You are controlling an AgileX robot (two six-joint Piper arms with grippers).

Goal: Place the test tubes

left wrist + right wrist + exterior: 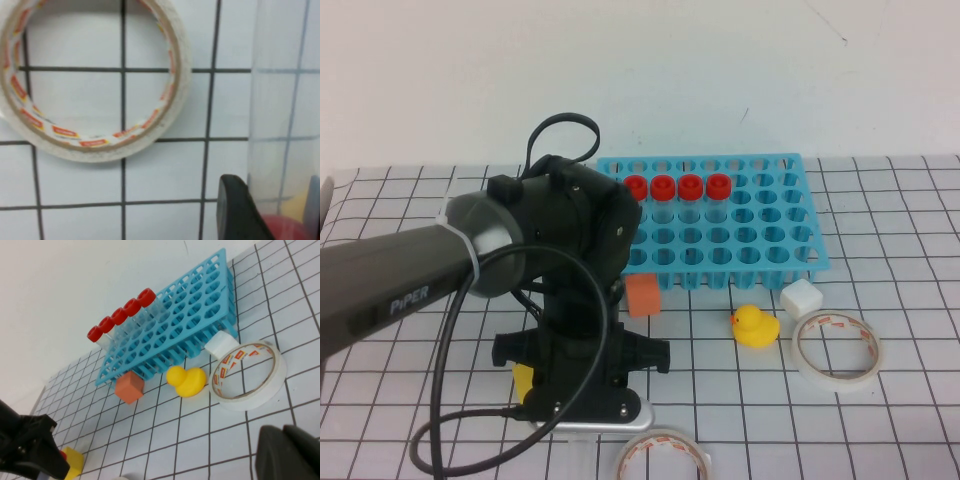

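pointing steeply down at the gridded table (400, 200), the left arm fills the left and middle of the high view, and the left gripper (582, 405) sits low near the table's front edge. a yellow block (523, 380) peeks out just beside it on the left. the gripper's fingers (234, 212) are clamped on a clear test tube (280, 125) at its red-capped end (the cap shows wedged between the dark pads in the left wrist view). the tube lies level and low over the table; whether it touches the surface cannot be told. just right of it lies a tape roll (665, 437), flat at the front edge. further back, an orange cube (643, 296) sits against the front left corner of the blue rack (760, 272). five capped tubes (677, 190) stand upright, side by side, in the rack's back rows. in front of the rack come a yellow duck (755, 327), then a white cube (801, 296), with a second tape roll (840, 384) flat beside them. the right gripper (287, 452) is outside the high view, raised off to the right, jaws together and holding nothing.
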